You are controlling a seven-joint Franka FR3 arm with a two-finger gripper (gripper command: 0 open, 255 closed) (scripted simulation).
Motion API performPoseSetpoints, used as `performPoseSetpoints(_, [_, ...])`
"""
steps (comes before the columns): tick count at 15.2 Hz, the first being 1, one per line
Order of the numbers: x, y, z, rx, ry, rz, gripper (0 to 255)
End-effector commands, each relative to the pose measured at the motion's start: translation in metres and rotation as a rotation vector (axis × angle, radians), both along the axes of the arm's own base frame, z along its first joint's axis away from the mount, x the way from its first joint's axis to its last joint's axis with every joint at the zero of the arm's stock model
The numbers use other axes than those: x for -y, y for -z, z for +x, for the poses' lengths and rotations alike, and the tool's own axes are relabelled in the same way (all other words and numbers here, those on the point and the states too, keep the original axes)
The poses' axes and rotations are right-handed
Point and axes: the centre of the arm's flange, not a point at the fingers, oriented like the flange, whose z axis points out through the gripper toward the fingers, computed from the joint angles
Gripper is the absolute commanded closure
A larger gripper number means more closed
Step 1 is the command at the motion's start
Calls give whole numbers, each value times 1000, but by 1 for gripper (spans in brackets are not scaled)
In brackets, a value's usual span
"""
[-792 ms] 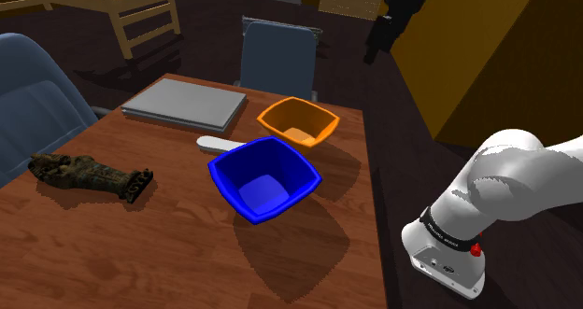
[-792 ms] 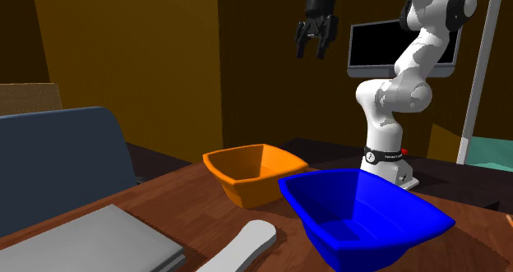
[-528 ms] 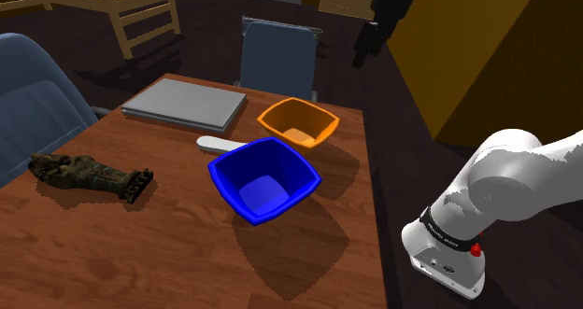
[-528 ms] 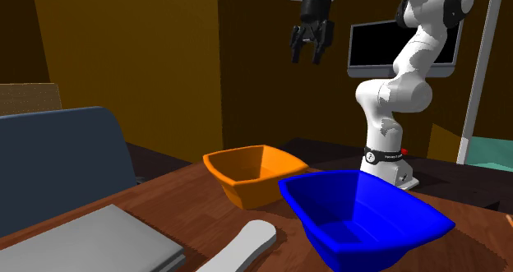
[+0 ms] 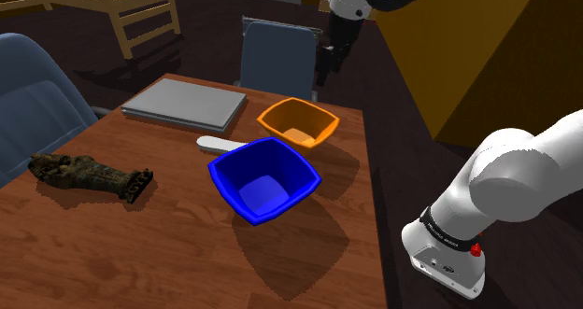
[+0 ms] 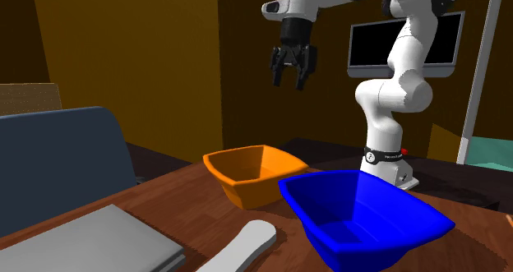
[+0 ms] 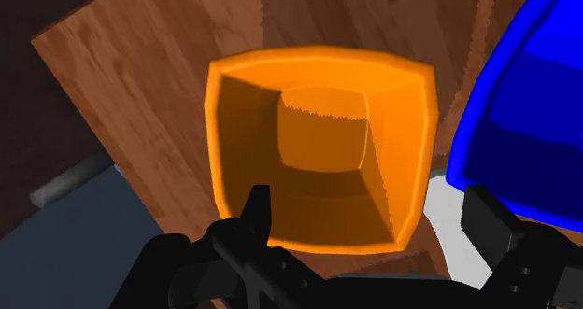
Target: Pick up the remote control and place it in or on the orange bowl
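Your pincer (image 5: 323, 72) hangs in the air with its fingers spread apart and nothing clamped between them. The second exterior view shows the same thing, the pincer (image 6: 290, 76) open and well above the counter (image 6: 193, 192). Looking along the pincer (image 7: 374, 214), you see the orange bowl (image 7: 234, 139) straight below, with bare wood around it.

In the shoulder view the pincer sits at about one o'clock from the orange bowl (image 5: 322, 122), high over the far edge of the counter (image 5: 187, 251). The orange bowl is empty. It stands at one o'clock from the blue bowl (image 5: 264, 178), and the two rims are very close.

The remote control (image 5: 217, 144), drawn as a pale elongated bar, lies flat on the wood at ten o'clock from the blue bowl, with one end running behind that bowl's rim. From the second exterior view the remote control (image 6: 245, 247) lies at seven o'clock from the orange bowl (image 6: 247, 176), just beside the blue bowl (image 6: 362, 217). A pale sliver of the remote control (image 7: 447, 225) also shows between the two bowls, near one of your fingers (image 7: 490, 218).

A flat grey slab (image 5: 185, 104), like a closed laptop, rests at ten o'clock from the remote. A dark mottled object (image 5: 89, 175) lies well apart at nine o'clock from the blue bowl. A blue chair (image 5: 276, 60) stands at the far edge.
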Motion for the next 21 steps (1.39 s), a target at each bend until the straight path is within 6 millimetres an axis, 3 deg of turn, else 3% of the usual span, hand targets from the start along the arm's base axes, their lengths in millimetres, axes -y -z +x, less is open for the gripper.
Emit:
performPoseSetpoints(1, [-13,16,20,-8,-27,2,0])
performPoseSetpoints(21, [-137,188,183,-96,-285,16,0])
